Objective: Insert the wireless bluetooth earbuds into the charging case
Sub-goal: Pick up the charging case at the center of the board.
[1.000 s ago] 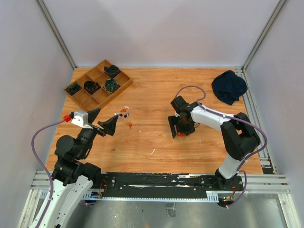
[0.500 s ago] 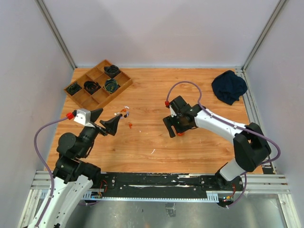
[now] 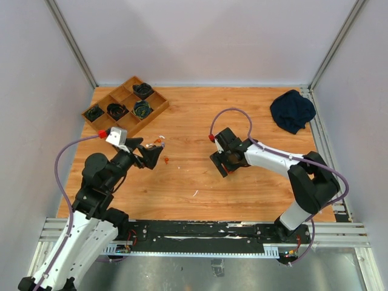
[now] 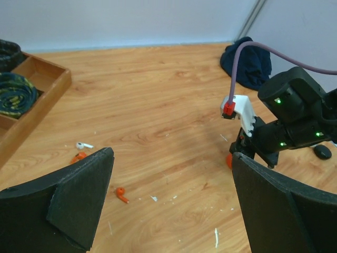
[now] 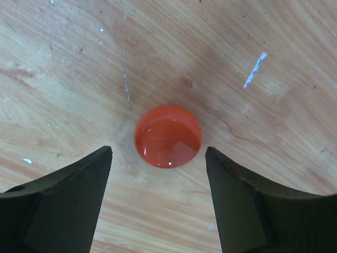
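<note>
A wood-grain table [image 3: 200,115] fills the floor of a booth with plain pale walls and aluminium posts in the corners. Its surface is scuffed and dotted with small white flecks. A wooden compartment tray [image 3: 128,119] sits at the far left with dark coiled items in several cells. A crumpled dark cloth [image 3: 292,110] lies at the far right.

The left gripper [image 4: 169,158] stands spread wide and holds nothing, hovering above the board. The earbuds lie loose on the table just ahead of it, between it and the tray: a white one [image 4: 81,145] beside an orange one [image 4: 78,156], and another orange one [image 4: 121,195] a little nearer. They are well apart from the orange charging case [image 5: 168,136], which rests flat near the table's middle. The right gripper [image 5: 158,150] is low over the case, its jaws parted on either side with a visible gap each way, so neither finger touches it.

The case is a round, glossy disc showing bright reflections. The gripper fingers are matte black and wedge-shaped. The earbuds are tiny stemmed plastic pieces.
</note>
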`<state>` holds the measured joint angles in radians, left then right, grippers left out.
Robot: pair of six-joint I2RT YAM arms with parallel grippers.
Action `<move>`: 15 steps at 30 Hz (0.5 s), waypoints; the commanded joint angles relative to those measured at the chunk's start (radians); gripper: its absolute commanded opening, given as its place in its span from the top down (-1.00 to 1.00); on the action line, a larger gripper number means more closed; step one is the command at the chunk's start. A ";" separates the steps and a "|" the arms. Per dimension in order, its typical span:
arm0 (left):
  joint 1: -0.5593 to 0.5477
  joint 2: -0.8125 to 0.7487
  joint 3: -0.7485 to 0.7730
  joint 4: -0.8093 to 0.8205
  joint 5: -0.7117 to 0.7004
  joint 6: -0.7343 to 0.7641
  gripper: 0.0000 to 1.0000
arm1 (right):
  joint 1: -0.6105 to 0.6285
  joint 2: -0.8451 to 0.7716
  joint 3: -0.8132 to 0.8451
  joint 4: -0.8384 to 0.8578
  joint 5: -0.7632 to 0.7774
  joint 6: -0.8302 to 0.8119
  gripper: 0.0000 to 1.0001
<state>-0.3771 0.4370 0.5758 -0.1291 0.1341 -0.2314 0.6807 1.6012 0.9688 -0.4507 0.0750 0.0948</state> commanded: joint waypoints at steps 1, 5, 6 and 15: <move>-0.009 0.072 0.044 -0.026 0.072 -0.063 -0.99 | 0.008 0.033 -0.019 0.059 0.019 -0.034 -0.45; -0.008 0.150 0.045 -0.033 0.091 -0.113 -0.99 | 0.007 0.051 -0.035 0.086 0.018 -0.038 -0.42; -0.008 0.167 0.043 -0.036 0.088 -0.131 -0.99 | 0.007 0.054 -0.042 0.094 0.016 -0.038 -0.41; -0.008 0.269 -0.008 0.024 0.170 -0.248 -0.99 | 0.004 0.041 -0.087 0.135 0.000 -0.022 -0.25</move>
<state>-0.3771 0.6941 0.5907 -0.1654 0.2260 -0.4160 0.6807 1.6356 0.9276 -0.3305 0.0700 0.0738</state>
